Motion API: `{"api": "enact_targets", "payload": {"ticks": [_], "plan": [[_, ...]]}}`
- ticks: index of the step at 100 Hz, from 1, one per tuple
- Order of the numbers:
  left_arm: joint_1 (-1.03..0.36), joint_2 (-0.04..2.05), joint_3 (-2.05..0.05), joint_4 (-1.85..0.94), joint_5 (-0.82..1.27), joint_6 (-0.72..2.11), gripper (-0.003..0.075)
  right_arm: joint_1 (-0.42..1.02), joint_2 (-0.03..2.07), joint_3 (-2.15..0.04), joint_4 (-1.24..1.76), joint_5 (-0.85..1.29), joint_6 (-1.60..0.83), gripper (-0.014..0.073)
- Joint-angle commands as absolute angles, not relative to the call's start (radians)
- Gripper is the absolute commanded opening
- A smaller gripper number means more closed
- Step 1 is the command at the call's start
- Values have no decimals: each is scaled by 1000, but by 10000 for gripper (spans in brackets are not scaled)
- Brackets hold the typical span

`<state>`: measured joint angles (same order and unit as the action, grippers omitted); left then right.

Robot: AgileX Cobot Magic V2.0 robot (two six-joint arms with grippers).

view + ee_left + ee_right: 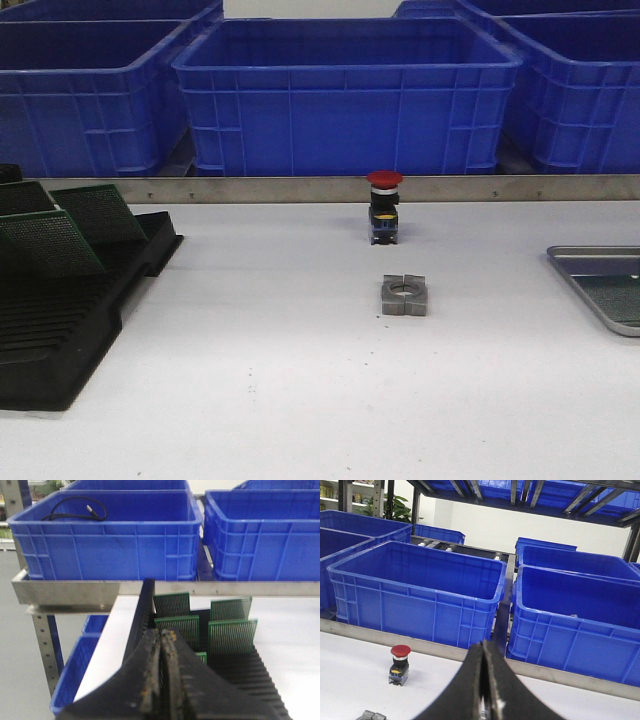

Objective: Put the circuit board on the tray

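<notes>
Your left end effector [161,680] has its fingers pressed together, holding nothing, well above the table and short of the black rack [250,680]; the circuit boards [232,636] stand upright in the rack's slots well ahead of the fingertips. Your right end effector [482,690] is likewise closed and empty, well apart from the boards. In the front view the rack [70,320] sits at the bench's left edge and the tray [600,262] at the right edge, cut off by the frame; something dark and meshed lies in it, hard to identify. One blue crate [105,535] holds a black cable [75,510]. Neither arm shows in the front view.
</notes>
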<state>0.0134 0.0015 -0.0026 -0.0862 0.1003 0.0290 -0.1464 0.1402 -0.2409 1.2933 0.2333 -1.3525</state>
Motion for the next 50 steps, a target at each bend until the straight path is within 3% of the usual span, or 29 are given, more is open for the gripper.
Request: {"api": "enact_targets", "payload": {"ticks": [1,50], "plan": [[23,-39,29,-36,50,-8,-17,-149,148,-268,1317,201,-1361,-62],[21,-37,26,-27,69,-8,-17,-150,151,-268,1317,207,-1361,-62]]}}
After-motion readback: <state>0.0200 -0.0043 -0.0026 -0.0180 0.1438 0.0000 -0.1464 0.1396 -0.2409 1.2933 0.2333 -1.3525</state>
